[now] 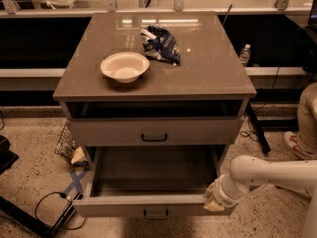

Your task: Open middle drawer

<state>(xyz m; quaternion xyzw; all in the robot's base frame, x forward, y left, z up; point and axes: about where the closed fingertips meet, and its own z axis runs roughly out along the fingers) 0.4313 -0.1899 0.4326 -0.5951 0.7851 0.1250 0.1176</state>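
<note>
The grey cabinet (198,78) has an upper drawer (109,132), closed, with a dark handle (154,137). The drawer below it (148,170) stands pulled far out, empty inside, and its front panel (114,207) with a handle (156,213) is near the bottom edge of the view. My gripper (214,202), on a white arm (267,175) that comes in from the right, is at the right front corner of the pulled-out drawer and touches its front panel.
A white bowl (125,66) and a blue snack bag (161,44) lie on the cabinet top. A person's leg and shoe (303,128) are at the right. Cables (49,205), blue tape and litter lie on the floor at the left. A water bottle (244,54) stands behind at the right.
</note>
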